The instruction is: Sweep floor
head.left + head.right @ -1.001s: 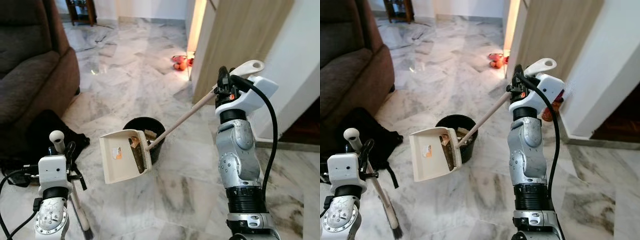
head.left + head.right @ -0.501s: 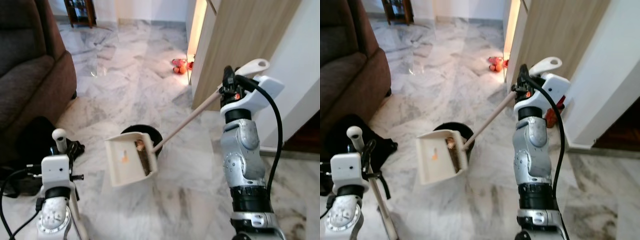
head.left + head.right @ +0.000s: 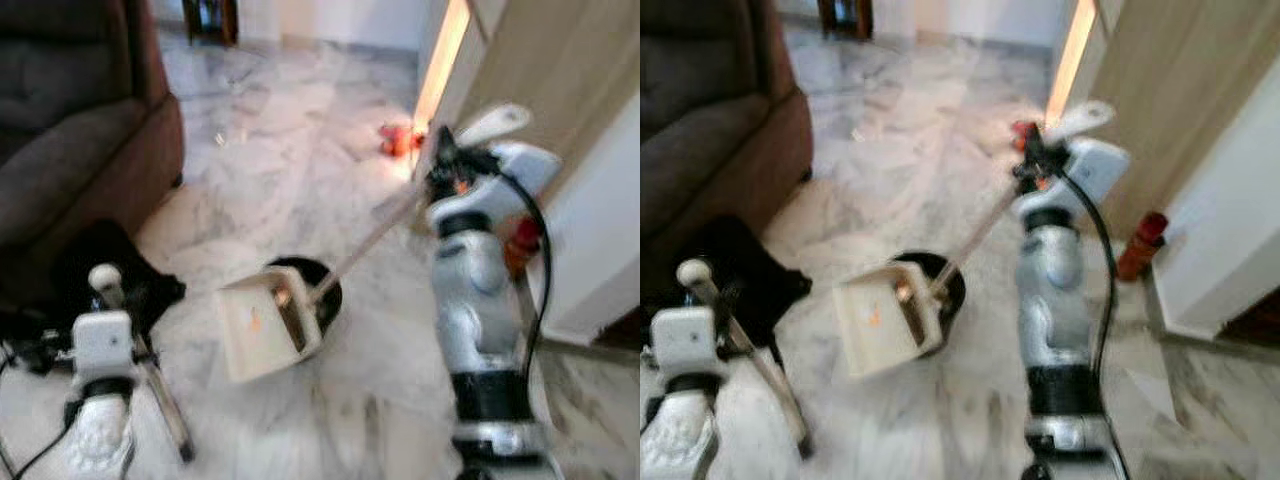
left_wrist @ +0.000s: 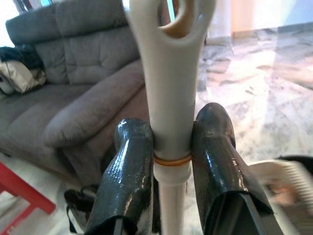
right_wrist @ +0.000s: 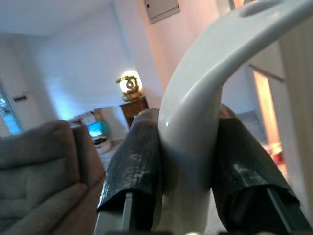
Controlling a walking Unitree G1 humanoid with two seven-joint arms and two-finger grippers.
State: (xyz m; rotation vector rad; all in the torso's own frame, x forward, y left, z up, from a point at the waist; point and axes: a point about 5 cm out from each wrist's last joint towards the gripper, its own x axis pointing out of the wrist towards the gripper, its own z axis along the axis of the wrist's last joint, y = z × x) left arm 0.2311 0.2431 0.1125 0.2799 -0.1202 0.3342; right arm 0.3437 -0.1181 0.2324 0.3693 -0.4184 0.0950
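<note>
My right gripper [image 5: 188, 166] clamps the cream long-handled dustpan [image 3: 262, 328], debris inside, tilted over the round black bin [image 3: 318, 290]; my left gripper [image 4: 172, 161] clenches the white broom handle [image 4: 168, 98].

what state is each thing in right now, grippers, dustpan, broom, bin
left gripper: shut on the broom handle
right gripper: shut on the dustpan handle
dustpan: lifted, tipped over the bin, debris in it
broom: held leaning, head on the floor
bin: upright on the floor, open top, partly hidden by the dustpan
</note>
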